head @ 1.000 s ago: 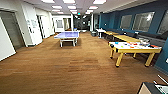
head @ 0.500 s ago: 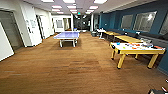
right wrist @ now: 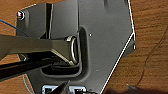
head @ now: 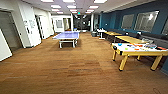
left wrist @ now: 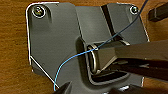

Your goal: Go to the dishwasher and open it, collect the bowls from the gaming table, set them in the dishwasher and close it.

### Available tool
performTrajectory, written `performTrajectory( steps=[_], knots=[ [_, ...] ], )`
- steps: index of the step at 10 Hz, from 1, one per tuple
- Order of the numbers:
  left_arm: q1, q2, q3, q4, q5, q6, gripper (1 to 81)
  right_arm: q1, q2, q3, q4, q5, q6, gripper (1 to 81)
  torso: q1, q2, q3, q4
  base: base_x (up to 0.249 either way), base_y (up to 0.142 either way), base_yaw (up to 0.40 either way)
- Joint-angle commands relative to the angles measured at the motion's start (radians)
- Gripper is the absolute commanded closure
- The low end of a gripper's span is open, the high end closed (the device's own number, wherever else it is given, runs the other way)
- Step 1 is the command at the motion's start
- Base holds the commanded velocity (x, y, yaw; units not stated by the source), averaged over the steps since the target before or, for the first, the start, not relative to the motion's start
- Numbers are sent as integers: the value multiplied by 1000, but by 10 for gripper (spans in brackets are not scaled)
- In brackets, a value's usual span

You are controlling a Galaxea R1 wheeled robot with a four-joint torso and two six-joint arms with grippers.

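The gaming table (head: 141, 53) stands at the right of the hall in the head view. It has a white top, a yellow rim and yellow legs. Small bright bowls lie on its top, among them a blue one (head: 120, 44), a green one (head: 126, 48) and a red-orange one (head: 137, 49). The dishwasher is out of view. Both wrist views look down past the robot's dark plate onto brown wood-look floor (left wrist: 12, 50).
A blue table-tennis table (head: 67, 36) stands mid-hall ahead to the left. Wooden-topped tables (head: 130, 39) line the blue right wall behind the gaming table. White walls and doorways (head: 8, 32) run along the left. Wide brown floor (head: 75, 67) lies between.
The whole head view has shifted a little, so the camera has moved. The gaming table now sits slightly further right in the picture.
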Motion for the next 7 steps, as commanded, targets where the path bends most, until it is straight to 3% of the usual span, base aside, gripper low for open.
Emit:
performTrajectory(
  steps=[1, 7],
  knots=[
    [-37, 5, -1, -4, 50, 1, 10, 46, 1, 1, 0, -55, 1, 10, 0, 0, 0, 0, 237, 0, 0],
    [-39, 6, 2, -4, 50, 1, 10, 42, -2, -4, -3, -55, -2, 10, 0, 0, 0, 0, 237, 0, 0]
  ],
)
